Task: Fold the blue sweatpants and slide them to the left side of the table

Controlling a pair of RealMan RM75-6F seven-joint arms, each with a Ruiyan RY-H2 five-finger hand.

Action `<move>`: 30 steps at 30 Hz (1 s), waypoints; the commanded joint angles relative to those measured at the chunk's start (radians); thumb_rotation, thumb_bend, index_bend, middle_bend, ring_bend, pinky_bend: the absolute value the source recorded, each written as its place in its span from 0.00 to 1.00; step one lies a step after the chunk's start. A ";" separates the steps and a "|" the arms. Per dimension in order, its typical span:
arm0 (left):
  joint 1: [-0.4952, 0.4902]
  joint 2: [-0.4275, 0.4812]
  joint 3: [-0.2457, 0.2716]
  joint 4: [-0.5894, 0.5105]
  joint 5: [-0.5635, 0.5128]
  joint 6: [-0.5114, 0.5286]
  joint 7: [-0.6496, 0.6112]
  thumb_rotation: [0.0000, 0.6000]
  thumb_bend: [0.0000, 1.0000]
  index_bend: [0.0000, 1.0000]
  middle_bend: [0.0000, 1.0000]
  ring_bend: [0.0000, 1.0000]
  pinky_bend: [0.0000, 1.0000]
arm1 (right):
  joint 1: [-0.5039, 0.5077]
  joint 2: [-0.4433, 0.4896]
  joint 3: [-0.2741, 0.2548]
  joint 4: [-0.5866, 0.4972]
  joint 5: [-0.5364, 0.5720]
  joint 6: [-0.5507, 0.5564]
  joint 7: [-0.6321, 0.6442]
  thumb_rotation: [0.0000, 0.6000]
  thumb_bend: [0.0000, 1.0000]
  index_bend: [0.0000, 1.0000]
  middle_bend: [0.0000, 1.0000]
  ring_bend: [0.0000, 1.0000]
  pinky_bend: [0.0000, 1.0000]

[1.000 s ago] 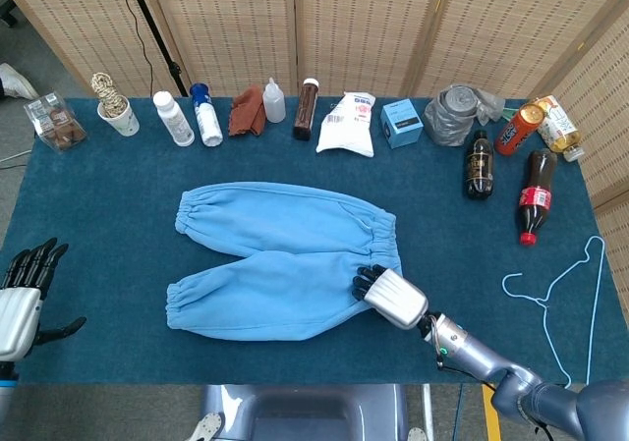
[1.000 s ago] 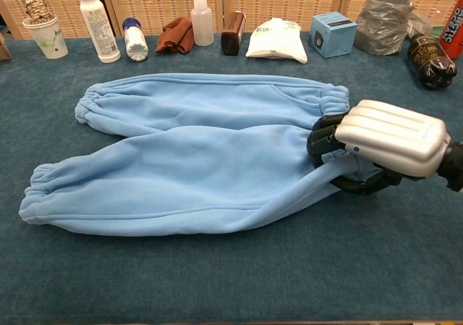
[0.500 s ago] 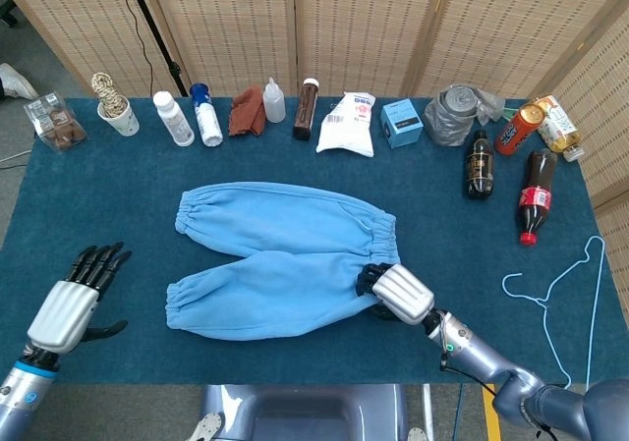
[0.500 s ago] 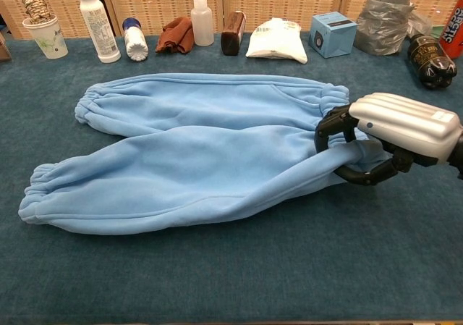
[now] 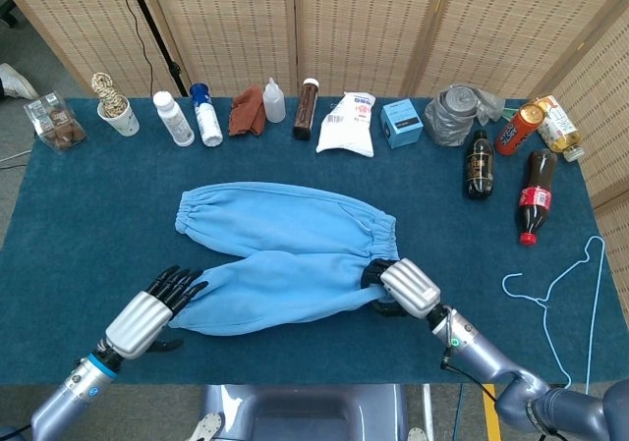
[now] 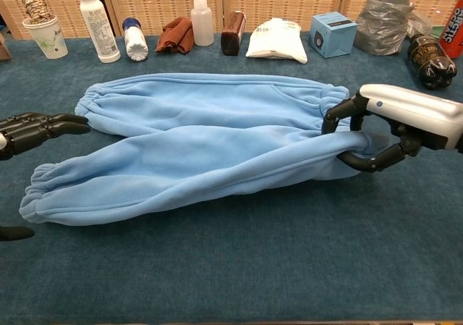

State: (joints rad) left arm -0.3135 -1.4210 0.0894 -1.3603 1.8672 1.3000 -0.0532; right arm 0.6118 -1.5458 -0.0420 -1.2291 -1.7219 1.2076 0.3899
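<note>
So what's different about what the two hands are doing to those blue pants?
The right hand grips the waistband end of the blue sweatpants, fingers curled around bunched cloth; the left hand holds nothing, its fingers straight and reaching at the near leg's cuff. The right hand has lifted its cloth slightly; the cuff lies flat. Both are silver-backed with black fingers.

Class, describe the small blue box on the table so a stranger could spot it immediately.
Look along the row of items at the back edge of the blue table, against the wicker screens. The blue box stands between a white pouch and a grey crumpled bag. It is the row's only cube-shaped carton.
</note>
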 commanded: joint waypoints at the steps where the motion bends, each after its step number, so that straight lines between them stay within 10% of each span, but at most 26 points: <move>1: -0.012 -0.025 0.010 0.013 -0.001 -0.015 0.018 1.00 0.00 0.00 0.00 0.00 0.02 | -0.001 0.004 0.001 -0.004 0.007 -0.002 0.001 1.00 0.74 0.62 0.48 0.36 0.53; 16: -0.051 -0.122 -0.017 0.094 -0.087 -0.069 0.033 1.00 0.09 0.06 0.00 0.00 0.10 | -0.005 0.012 0.000 0.001 0.025 -0.008 0.030 1.00 0.74 0.62 0.48 0.36 0.53; 30: -0.047 -0.215 -0.056 0.187 -0.120 0.025 0.005 1.00 0.39 0.62 0.38 0.40 0.47 | -0.012 0.036 -0.007 -0.017 0.018 0.011 0.050 1.00 0.74 0.62 0.48 0.36 0.53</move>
State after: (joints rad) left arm -0.3722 -1.6103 0.0492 -1.2075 1.7540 1.2827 -0.0341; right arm 0.6007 -1.5103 -0.0478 -1.2454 -1.7034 1.2178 0.4384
